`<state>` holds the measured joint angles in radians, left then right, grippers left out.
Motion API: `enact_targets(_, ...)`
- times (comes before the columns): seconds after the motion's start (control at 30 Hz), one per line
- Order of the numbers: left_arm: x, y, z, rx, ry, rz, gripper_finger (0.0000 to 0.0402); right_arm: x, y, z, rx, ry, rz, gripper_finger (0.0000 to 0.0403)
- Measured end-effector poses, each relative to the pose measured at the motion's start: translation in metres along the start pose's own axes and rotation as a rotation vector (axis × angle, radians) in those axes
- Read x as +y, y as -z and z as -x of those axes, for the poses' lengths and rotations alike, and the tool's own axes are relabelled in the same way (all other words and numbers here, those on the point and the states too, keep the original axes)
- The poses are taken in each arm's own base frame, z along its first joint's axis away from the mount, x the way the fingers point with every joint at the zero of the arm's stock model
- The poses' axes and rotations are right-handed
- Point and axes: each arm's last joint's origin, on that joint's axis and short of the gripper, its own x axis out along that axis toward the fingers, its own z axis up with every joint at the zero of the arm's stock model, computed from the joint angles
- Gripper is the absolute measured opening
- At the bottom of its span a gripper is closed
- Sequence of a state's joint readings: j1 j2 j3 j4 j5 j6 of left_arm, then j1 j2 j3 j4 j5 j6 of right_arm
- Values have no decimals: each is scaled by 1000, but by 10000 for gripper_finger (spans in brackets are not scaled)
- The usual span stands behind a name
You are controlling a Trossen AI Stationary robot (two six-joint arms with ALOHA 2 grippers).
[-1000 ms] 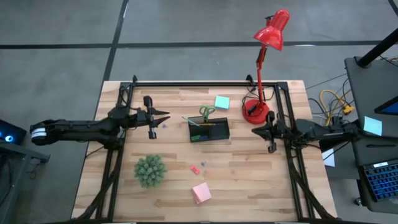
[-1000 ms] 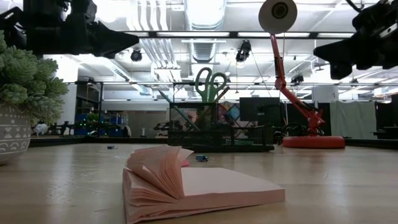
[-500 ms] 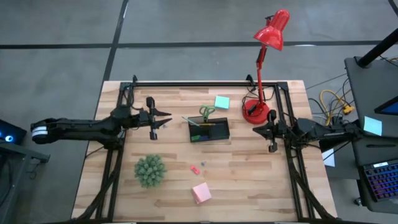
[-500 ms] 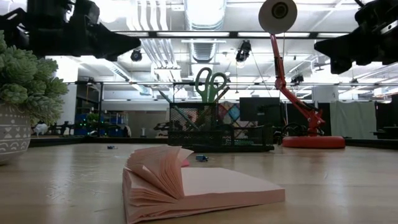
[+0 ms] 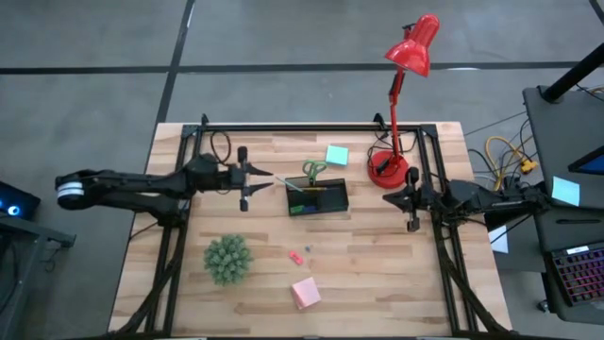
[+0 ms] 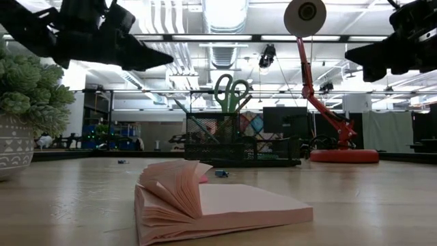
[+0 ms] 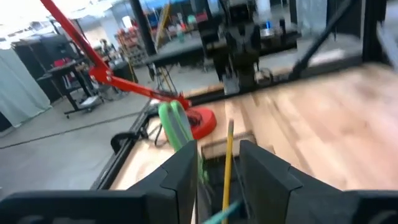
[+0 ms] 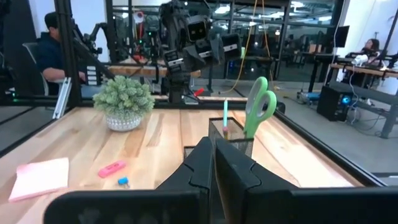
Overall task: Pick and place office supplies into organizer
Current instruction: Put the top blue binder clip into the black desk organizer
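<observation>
Reaching: left claw [image 5: 267, 178] hangs above the surface [image 5: 255, 293], just short of the organizer's left end, fingers spread with nothing between them.
Plant: spiky green ball [image 5: 227, 259] in a pale patterned pot, left front of the surface, not part of the job.
Organizer: black mesh tray [image 5: 318, 197] with dividers, near the middle back of the surface.
Already in: green-handled scissors [image 5: 314, 171] standing handles-up, a yellow pencil [image 7: 227, 158] and a thin teal pen [image 8: 225, 118] beside them.
Left out, front: pink sticky pad [image 5: 305, 293], soft paper leaves curling up; a small pink eraser [image 8: 112, 168] and a tiny blue binder clip lie between it and the tray.
Left out, back: teal sticky pad [image 5: 337, 155], flat and square, behind the tray.
Progress: by my guess roughly half done; long items stowed, pads, eraser and clip remain.
Lamp: glossy red, round base [image 5: 388, 171], right of the tray.
Waiting: right claw [image 5: 409, 200] at the right edge, fingers pressed together, empty.
</observation>
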<state>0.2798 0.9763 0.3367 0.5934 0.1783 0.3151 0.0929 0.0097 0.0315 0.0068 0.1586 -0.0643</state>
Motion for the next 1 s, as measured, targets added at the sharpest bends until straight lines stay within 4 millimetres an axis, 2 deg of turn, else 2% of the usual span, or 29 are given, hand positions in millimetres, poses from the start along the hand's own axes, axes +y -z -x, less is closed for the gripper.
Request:
enact_targets(0.27,2,-8,8,223,64,-78,107,0,2,0,20,-1,2,8)
enact_targets(0.5,10,-30,20,404,51,-141,107,0,2,0,21,0,3,8)
enact_targets(0.83,26,-65,23,375,-144,-178,107,0,3,0,26,-1,20,8)
enact_targets(1.0,22,-59,24,454,-62,-227,107,0,3,0,26,-1,20,8)
